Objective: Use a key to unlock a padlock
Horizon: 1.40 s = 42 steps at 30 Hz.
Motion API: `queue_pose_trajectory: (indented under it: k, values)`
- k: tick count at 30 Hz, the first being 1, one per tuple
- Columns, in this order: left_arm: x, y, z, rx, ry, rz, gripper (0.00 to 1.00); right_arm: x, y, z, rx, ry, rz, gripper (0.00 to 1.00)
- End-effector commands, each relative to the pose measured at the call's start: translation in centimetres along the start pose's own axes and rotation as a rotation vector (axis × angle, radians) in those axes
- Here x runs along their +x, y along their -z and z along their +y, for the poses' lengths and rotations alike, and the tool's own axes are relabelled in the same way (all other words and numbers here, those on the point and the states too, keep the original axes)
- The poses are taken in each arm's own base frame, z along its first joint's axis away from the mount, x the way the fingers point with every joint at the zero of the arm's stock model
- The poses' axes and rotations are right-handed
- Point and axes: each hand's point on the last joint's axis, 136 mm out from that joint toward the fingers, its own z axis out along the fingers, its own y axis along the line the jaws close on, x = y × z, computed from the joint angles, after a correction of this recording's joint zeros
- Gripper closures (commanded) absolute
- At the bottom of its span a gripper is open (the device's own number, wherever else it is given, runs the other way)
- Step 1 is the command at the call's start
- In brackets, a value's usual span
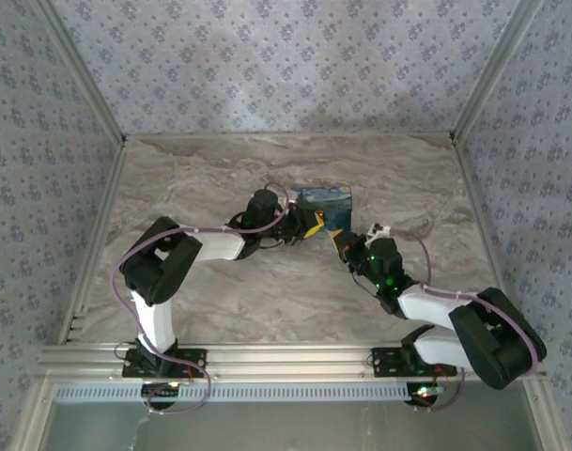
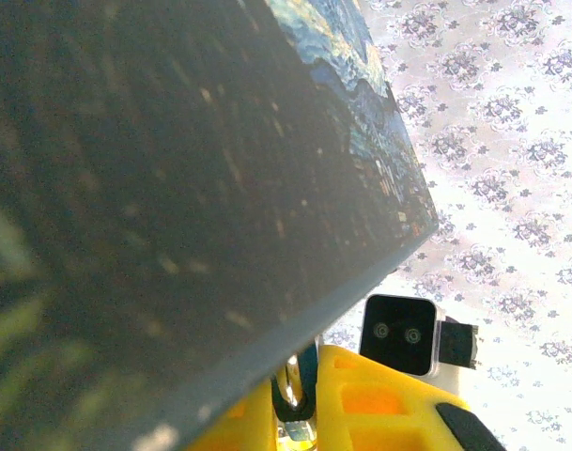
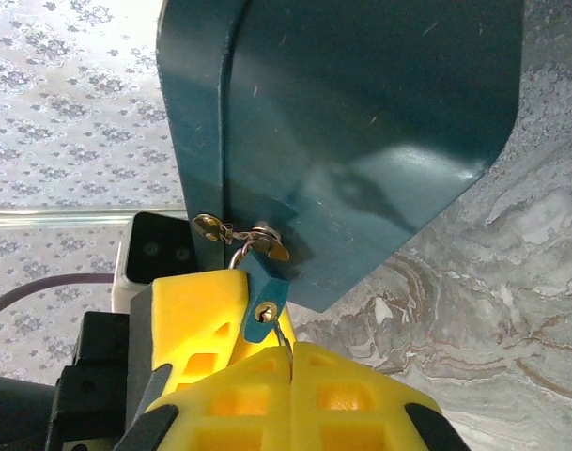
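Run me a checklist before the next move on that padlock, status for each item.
1. padlock hanging at the hasp of the box: ok.
2. left gripper jaws closed on the padlock body: not ok.
3. right gripper jaws shut on a thin metal piece, apparently the key: ok.
4. key fully seated in the lock: cannot tell.
5. Shackle freed from the hasp: not ok.

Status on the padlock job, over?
Left hand part open at padlock, which hangs from the box latch. Right hand shut on key at padlock's underside. Padlock not yet off.
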Motion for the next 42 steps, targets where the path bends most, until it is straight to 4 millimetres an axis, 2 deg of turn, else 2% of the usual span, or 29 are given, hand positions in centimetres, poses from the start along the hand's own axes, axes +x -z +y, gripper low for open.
queue_pose_trajectory:
  k: [1,16,33,42]
  values:
    - [0.4,-0.3,-0.9,0.046,-0.021,0.009,0.87,-0.3,-0.2,0.9,-0.029,0.028,-0.020,1.00]
    - [0.7,-0.5,-0.7,0.048,-0.018,0.017,0.87,-0.4,-0.4,1.8,-0.047,0.036,-0.019,1.00]
    - [0.9,-0.7,-1.7,0.082,-0.017,0.021,0.88,-0.3,-1.1,2.3,-0.059,0.038,-0.011,1.00]
    - [1.1,-0.9,-2.4,0.110,-0.021,0.022,0.89,-0.6,-1.2,2.4,-0.077,-0.027,-0.057,1.00]
